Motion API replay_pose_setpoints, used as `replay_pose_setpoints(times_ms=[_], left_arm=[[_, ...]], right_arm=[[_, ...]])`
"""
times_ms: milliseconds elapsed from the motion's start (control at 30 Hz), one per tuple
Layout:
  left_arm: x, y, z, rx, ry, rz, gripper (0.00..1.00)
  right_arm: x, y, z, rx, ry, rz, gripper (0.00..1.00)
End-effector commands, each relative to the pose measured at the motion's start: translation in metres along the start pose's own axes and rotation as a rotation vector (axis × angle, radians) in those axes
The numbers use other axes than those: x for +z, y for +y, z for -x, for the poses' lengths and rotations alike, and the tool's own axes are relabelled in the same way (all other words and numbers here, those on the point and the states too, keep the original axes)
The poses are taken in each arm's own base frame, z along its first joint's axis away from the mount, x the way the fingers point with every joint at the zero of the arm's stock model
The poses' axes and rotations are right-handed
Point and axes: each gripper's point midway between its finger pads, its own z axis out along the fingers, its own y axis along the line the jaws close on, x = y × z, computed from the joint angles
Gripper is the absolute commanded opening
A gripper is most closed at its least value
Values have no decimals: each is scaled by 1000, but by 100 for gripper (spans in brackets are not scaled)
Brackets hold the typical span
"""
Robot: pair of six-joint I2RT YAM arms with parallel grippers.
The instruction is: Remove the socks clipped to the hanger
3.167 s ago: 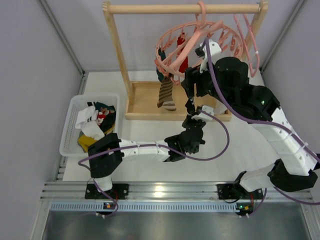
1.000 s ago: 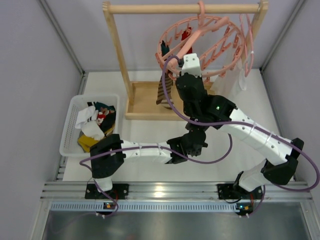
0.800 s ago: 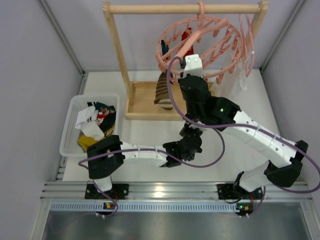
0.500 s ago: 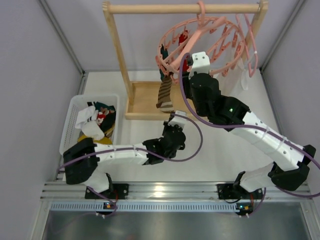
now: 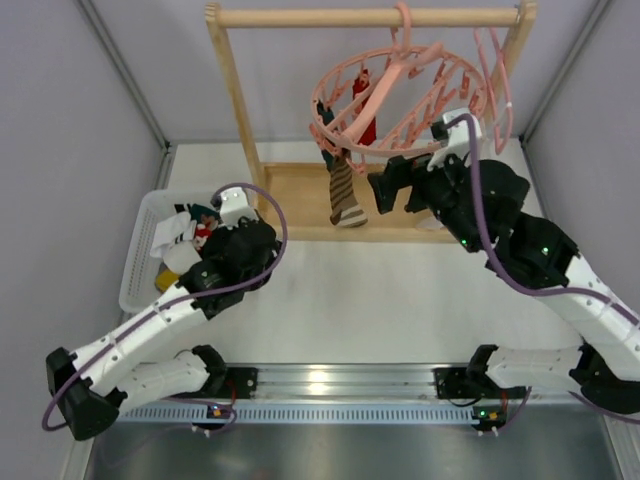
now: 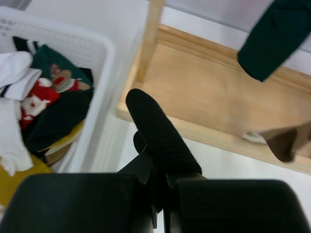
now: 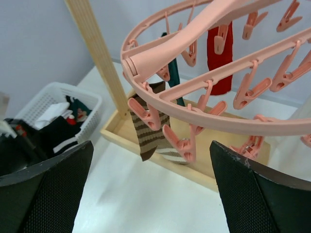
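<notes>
The left gripper (image 6: 160, 182) is closed on a black sock (image 6: 159, 130), which sticks out past the fingers. From the left wrist we see it held just beside the right rim of a white basket (image 6: 99, 53). The basket already holds a heap of socks: white ones, a yellow one, a dark one and one with a red-and-green festive pattern.

From above, the left arm reaches across the near left of the table (image 5: 400, 300), its wrist next to the basket and well apart from the hanger (image 5: 400, 90). The round pink ring hangs tilted by its hook from the top bar of the wooden rack (image 5: 235, 90).

Three socks are clipped along the ring's left side – a brown striped sock (image 7: 146, 136) hanging lowest over the rack's base tray, a dark teal sock (image 7: 174, 73) behind it, and a red sock (image 7: 221, 63) farther in. Most of the other clips dangle bare.

The right gripper (image 7: 150, 150) is raised near the ring's lower edge with its fingers spread wide and nothing between them. In its wrist view it faces the striped sock and touches neither the ring nor any sock.
</notes>
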Motion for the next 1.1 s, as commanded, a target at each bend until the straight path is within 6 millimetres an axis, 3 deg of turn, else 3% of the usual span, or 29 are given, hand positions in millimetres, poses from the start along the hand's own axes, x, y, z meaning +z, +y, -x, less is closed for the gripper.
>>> replay_pose_setpoints(times_ms=[0, 167, 233, 267, 300, 333, 367, 467, 533, 567, 633, 667, 733, 767, 800, 933, 967, 1033, 1067], left_arm=[[-1, 30, 14, -46, 49, 70, 0], [10, 68, 51, -95, 37, 186, 0], [17, 76, 56, -106, 57, 191, 0], [27, 94, 62, -130, 59, 246, 0], [32, 103, 64, -141, 66, 266, 0], [38, 108, 64, -145, 89, 267, 0], [48, 132, 73, -179, 85, 330, 0], [63, 170, 83, -254, 104, 395, 0], [72, 186, 85, -266, 112, 443, 0], [75, 196, 84, -276, 115, 475, 1], [79, 205, 75, -292, 137, 503, 15], [79, 207, 73, -297, 139, 507, 41], [78, 206, 68, -320, 141, 504, 71], [77, 203, 67, -328, 147, 486, 92], [77, 200, 69, -332, 146, 471, 98], [70, 185, 84, -326, 126, 385, 98], [65, 173, 93, -344, 107, 323, 98], [59, 130, 104, -345, 97, 107, 98], [59, 113, 97, -328, 106, 28, 98]], right_arm=[[-29, 5, 9, 37, -16, 109, 99], [-52, 0, 2, 44, -16, 156, 100], [-62, -4, -2, 53, -24, 167, 100], [-64, -5, -4, 57, -26, 168, 99], [-72, -9, 0, 69, -52, 171, 100], [-71, -11, -9, 67, -42, 164, 99], [-73, -12, -10, 71, -47, 165, 99], [-78, -19, -15, 67, -53, 149, 99], [-81, -23, -17, 59, -54, 142, 99], [-81, -24, -19, 56, -52, 136, 99], [-82, -27, -23, 53, -48, 127, 99], [-81, -29, -24, 51, -48, 117, 99], [-79, -30, -29, 45, -37, 105, 99], [-79, -31, -30, 44, -35, 102, 99], [-76, -30, -34, 41, -25, 100, 99], [-74, -29, -44, 41, -6, 100, 99], [-74, -27, -44, 47, -14, 111, 99], [-77, -28, -48, 55, -27, 121, 99], [-78, -29, -48, 63, -40, 119, 99]])
